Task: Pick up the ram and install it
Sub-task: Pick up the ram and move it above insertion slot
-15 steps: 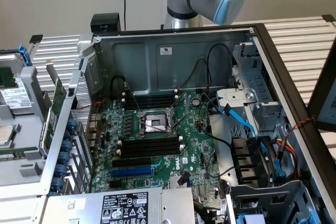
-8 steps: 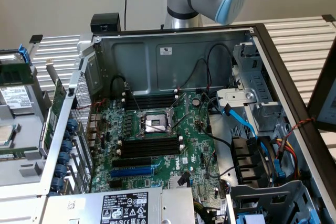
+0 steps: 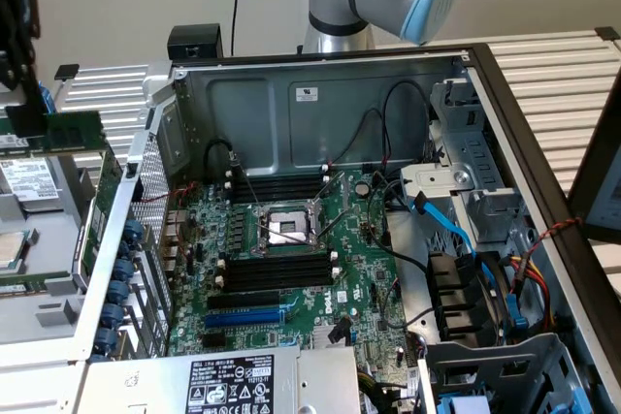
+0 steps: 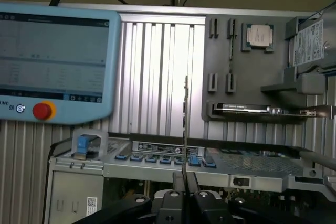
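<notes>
Gripper [image 4: 185, 196] jaws clamped on ram [image 4: 185, 124], flat faces pinched so stick hangs straight, edge-on to wrist cam. You hold it at ext. view's left, by case [image 3: 291, 104] side wall, well apart from empty slots [image 3: 277, 269].

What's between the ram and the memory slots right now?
The hand holds the ram outside the case; its side wall stands between the ram and the empty slots. Nothing visible lies on the slots.
</notes>
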### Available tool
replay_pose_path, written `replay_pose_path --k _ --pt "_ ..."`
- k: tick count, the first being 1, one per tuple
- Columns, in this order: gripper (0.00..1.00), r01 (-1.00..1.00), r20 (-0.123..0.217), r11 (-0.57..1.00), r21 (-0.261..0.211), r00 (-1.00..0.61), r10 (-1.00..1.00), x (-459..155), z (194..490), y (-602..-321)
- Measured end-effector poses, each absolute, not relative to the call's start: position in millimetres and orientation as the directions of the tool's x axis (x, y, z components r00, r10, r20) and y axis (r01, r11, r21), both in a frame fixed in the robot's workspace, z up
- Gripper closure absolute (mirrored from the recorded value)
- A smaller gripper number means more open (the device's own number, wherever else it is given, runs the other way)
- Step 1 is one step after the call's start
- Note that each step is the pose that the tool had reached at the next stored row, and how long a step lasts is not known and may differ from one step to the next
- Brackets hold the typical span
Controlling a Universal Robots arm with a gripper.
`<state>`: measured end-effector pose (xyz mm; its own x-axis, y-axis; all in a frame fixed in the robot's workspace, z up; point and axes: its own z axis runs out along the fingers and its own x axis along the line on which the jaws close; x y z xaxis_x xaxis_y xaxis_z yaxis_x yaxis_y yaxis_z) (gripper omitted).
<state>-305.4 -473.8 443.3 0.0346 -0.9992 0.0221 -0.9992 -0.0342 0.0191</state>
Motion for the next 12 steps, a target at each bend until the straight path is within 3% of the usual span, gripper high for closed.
replay_pose_path --k 12 --pt "0.87 -0.999 0.018 -0.035 0.019 0.035 -0.999 -250.9 443.3 -474.0"
